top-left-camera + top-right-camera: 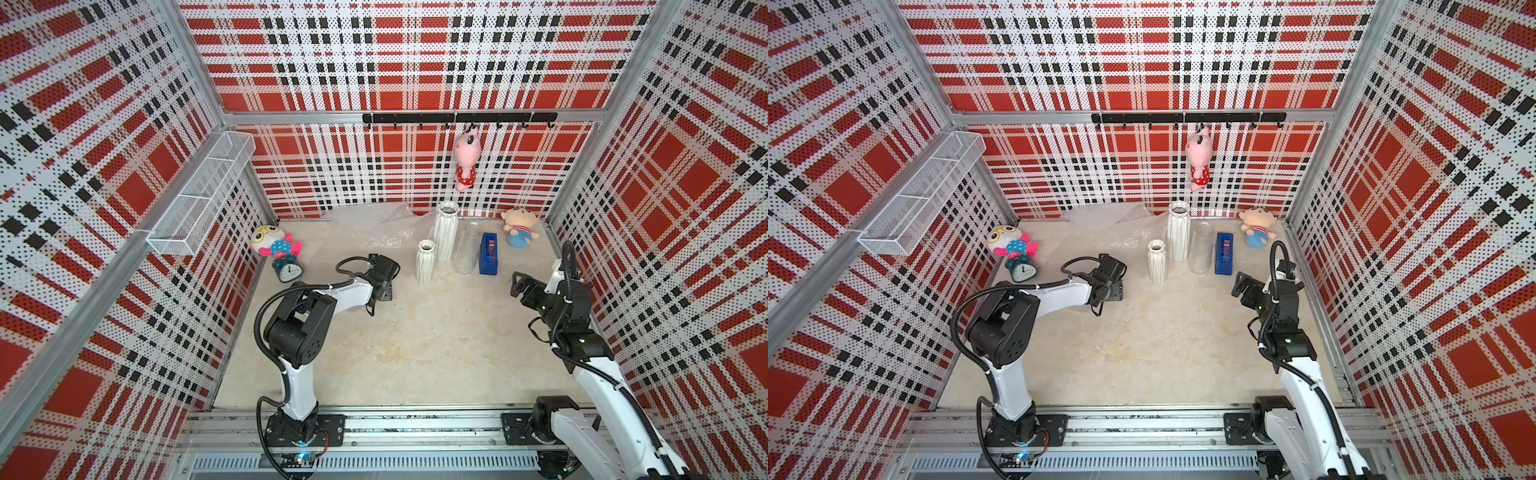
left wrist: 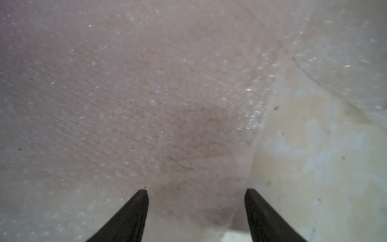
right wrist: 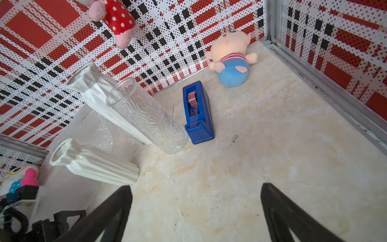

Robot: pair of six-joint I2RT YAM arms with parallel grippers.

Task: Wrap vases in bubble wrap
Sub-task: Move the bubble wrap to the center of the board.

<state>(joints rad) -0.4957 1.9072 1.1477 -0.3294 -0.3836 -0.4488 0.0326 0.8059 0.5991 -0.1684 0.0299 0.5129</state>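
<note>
While the left gripper hangs right over the bubble wrap with its fingers apart, the right gripper is wide open over the table. The tall white vase, short white vase and glass vase stand together between the bubble wrap and the blue tape dispenser.

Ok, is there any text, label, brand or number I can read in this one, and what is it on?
No legible text in any view.
Alarm clock: the dial has markings, too small to read.
Blue tape dispenser: no label or brand shows.
</note>
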